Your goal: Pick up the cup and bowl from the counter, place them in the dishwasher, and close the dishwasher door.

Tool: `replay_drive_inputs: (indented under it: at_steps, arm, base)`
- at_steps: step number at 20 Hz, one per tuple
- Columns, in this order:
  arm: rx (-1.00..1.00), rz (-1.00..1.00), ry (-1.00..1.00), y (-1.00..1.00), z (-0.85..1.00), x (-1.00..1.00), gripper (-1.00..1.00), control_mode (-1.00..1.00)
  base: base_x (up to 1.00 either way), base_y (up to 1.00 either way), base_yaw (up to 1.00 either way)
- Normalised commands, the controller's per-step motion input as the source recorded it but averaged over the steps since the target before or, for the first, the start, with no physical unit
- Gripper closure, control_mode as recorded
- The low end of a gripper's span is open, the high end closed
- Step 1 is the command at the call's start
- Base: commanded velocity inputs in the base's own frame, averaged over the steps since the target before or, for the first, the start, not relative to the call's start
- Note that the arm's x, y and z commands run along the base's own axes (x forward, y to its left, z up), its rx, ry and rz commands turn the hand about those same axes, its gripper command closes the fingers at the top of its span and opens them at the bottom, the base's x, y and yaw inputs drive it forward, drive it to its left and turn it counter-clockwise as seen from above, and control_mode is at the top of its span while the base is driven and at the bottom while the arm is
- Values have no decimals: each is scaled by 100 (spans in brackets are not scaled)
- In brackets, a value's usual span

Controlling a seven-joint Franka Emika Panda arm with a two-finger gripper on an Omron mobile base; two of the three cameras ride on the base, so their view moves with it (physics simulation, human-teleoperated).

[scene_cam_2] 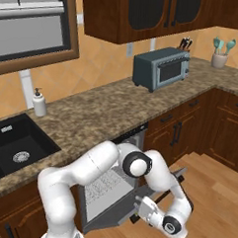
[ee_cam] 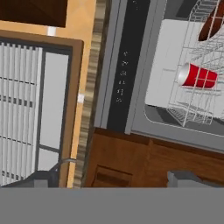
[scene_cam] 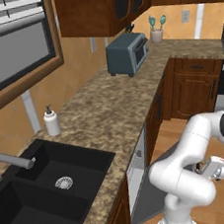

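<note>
Lying on its side in the dishwasher's (scene_cam_2: 115, 182) wire rack (ee_cam: 199, 65), the cup (ee_cam: 197, 76) has its white mouth turned toward the dishwasher's control strip. The bowl (ee_cam: 213, 22) sits in the same rack, past the cup and tilted, partly cut off by the frame edge, so its exact seat is hard to call. Dishwasher door (scene_cam_2: 131, 203) hangs down, open, below the counter (scene_cam: 108, 109). Gripper (scene_cam_2: 138, 211) sits low over the door, jaws spread wide, holding nothing. Toaster (scene_cam_2: 160, 69) and soap bottle (scene_cam: 51, 121) stand on the counter, sink (scene_cam: 48, 186) just beside the dishwasher.
</note>
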Motion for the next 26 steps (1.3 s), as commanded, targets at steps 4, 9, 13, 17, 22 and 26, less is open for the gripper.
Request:
replay_drive_inputs:
  at_steps: [4, 9, 13, 17, 22, 26]
  arm:
    - [8, 0, 0, -100, -6, -40, -100, -100]
    - [0, 0, 1, -19, -92, 74, -100, -100]
    - [0, 0, 1, 65, -100, 100, -100, -100]
    - [0, 0, 4, 94, -100, 100, -100, -100]
    - [1, 0, 1, 100, -81, 100, -100, -100]
    - [2, 2, -4, 100, -13, 100, -100, -100]
  base:
    - [0, 0, 0]
    - [0, 0, 0]
    - [0, 0, 0]
    - [0, 0, 0]
    - [0, 0, 0]
    - [0, 0, 0]
